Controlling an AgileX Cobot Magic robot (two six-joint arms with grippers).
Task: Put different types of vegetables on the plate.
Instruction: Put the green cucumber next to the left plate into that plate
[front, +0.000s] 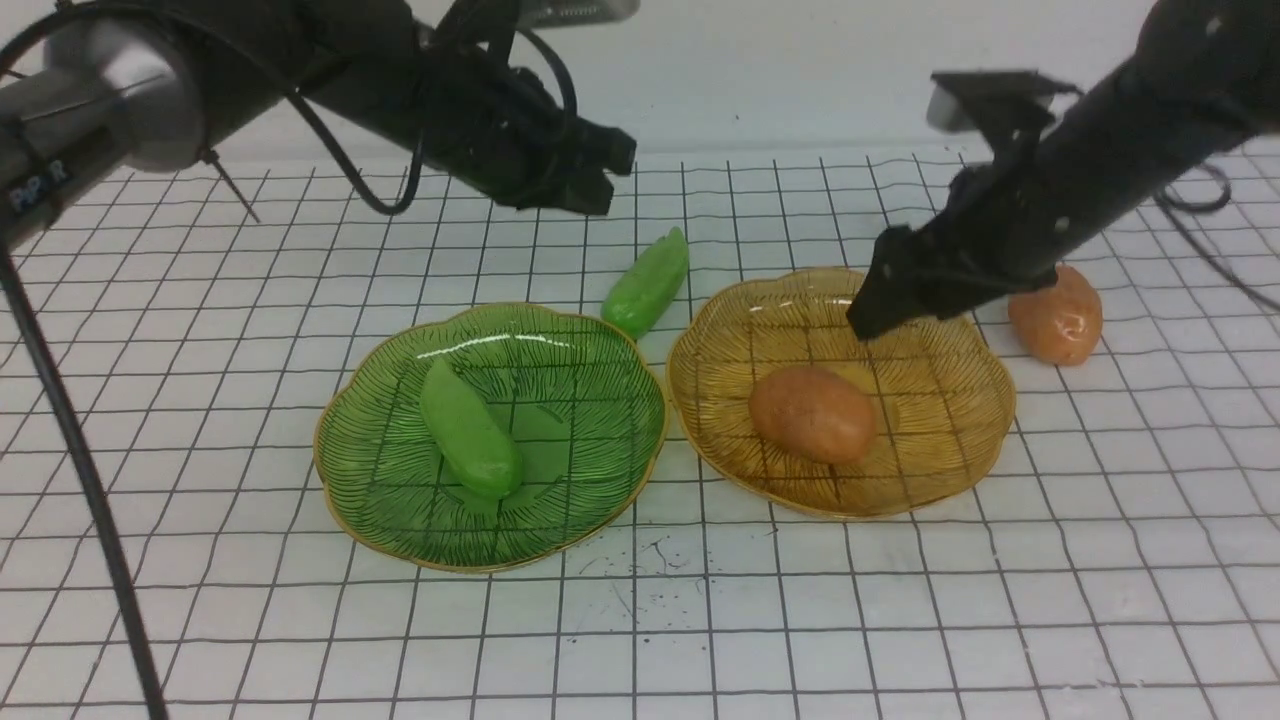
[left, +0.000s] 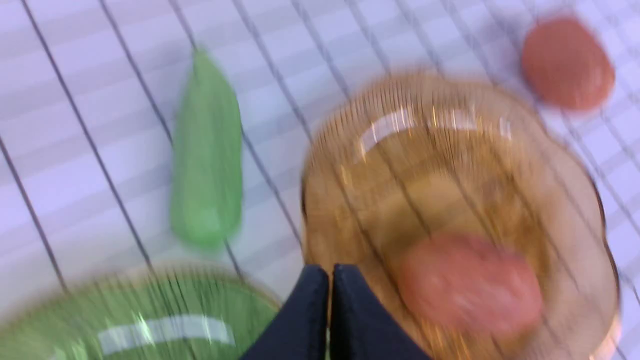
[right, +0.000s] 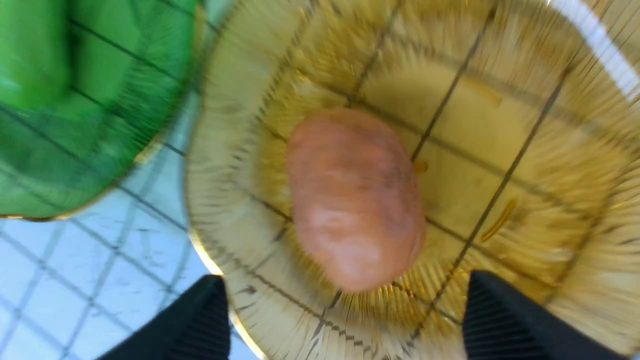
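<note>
White table (front: 900, 620) with thin black lines in squares. On it, two wavy glass plates side by side, nearly touching: green plate (front: 395, 530) on the left, yellow plate (front: 955, 440) on the right. Just behind the green plate's far edge, a green pod (front: 648, 283), lying flat, tip pointing away. Just beside the yellow plate, on its right, an orange potato (front: 1058, 320). Little dark specks (front: 640, 560) on the table in front of the plates.

A robotics lab bench, not a kitchen: the white tabletop (front: 900, 620) ruled in a black grid meets a bare white wall (front: 780, 80), the cabled black left arm (front: 330, 50) and right arm (front: 1100, 160) hang over it, and the potato (front: 812, 413) in the amber glass dish (front: 950, 400) is glossy plastic.
</note>
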